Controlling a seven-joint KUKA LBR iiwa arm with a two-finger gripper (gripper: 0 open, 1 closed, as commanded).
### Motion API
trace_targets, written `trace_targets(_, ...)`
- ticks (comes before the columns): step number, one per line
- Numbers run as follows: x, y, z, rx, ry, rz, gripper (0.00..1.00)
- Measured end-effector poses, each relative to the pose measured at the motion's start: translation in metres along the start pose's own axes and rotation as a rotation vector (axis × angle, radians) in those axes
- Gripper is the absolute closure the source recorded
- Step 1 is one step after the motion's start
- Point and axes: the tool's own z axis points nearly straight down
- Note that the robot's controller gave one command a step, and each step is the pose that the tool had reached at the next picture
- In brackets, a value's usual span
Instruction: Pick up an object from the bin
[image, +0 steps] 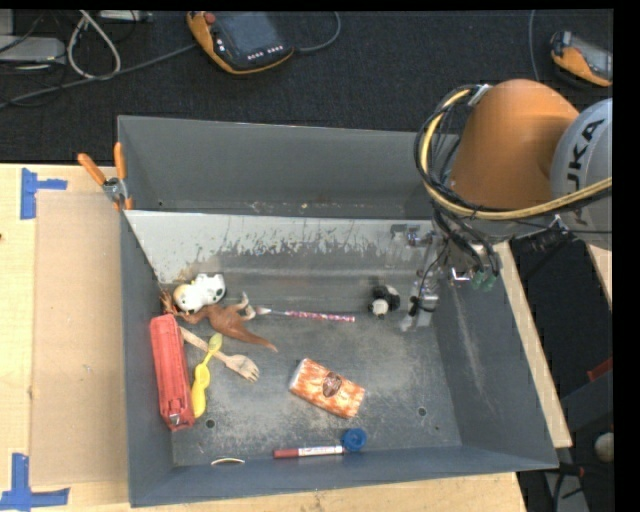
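Observation:
My gripper hangs low at the right back of the bin, close to the right wall. Just to its left, a small black and white ball-like thing lies on the floor, a short gap away from the gripper. A thin pink stick stretches leftward from that small thing. An orange and white patterned packet lies further forward, in the middle of the bin.
On the left lie a red long case, a yellow utensil, a brown toy animal, a white and black toy and a beige hand-shaped piece. Along the front wall are a red and white pen and a blue cap.

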Motion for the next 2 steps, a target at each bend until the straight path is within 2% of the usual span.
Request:
trace_targets(1, -0.001, 0.0, -0.005, 0.0, -0.008, -0.001, 0.0)
trace_targets(2, 0.024, 0.026, 0.079, -0.001, -0.008, 0.033, 0.0)
